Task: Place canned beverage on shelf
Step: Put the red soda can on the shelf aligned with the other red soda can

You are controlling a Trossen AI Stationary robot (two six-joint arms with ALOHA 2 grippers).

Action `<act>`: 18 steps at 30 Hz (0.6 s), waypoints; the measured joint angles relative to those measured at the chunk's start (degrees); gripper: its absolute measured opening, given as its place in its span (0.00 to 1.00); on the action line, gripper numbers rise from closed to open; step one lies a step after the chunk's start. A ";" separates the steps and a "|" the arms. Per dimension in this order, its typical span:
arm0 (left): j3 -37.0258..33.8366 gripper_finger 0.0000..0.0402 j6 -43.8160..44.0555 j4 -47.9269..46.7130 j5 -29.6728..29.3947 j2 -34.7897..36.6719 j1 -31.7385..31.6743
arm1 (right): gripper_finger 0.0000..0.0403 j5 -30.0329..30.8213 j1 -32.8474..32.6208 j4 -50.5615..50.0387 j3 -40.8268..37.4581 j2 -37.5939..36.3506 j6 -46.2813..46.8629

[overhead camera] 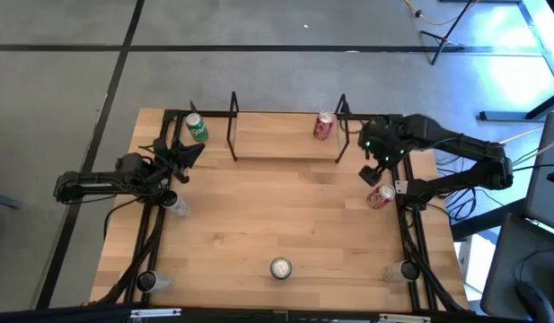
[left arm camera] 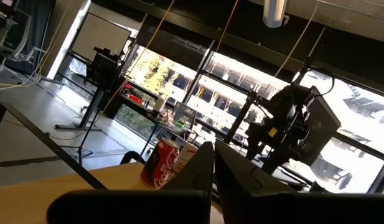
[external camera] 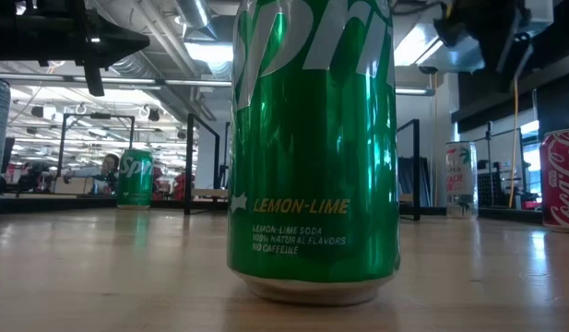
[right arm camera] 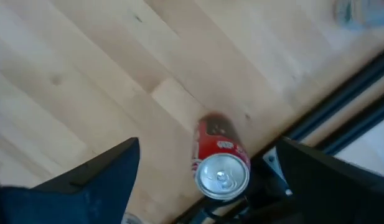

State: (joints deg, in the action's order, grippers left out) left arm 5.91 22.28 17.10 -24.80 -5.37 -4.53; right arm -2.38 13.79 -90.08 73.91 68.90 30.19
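The shelf (overhead camera: 287,142) stands at the table's far middle, a wooden board between black end frames. A red can (overhead camera: 323,126) stands on its right end and also shows in the left wrist view (left arm camera: 162,163). A green can (overhead camera: 196,128) stands on the table left of the shelf. Another green can (overhead camera: 280,267) stands near the front edge, close up in the low view (external camera: 312,148). A second red can (overhead camera: 381,196) stands upright at the table's right side. My right gripper (right arm camera: 208,144) is open above this can (right arm camera: 221,163), clear of it. My left gripper (left arm camera: 213,154) is shut and empty beside the far green can.
Clear containers stand at the left (overhead camera: 173,205), front left (overhead camera: 149,281) and front right (overhead camera: 398,269). The shelf's black end frames (overhead camera: 233,126) rise above its board. The middle of the tabletop (overhead camera: 277,206) is bare wood.
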 joint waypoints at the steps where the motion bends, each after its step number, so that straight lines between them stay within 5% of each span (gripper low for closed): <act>1: -0.02 0.02 0.00 0.00 0.00 0.00 0.00 | 0.89 -0.23 -0.46 0.04 -1.42 0.02 0.40; 18: -0.02 0.02 0.00 0.00 -0.02 0.00 0.00 | 0.89 -4.76 -0.65 0.35 -18.31 1.46 2.65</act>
State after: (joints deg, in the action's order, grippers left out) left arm 5.89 22.28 17.10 -24.82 -5.37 -4.54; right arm -7.14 13.14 -89.73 55.60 70.37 32.84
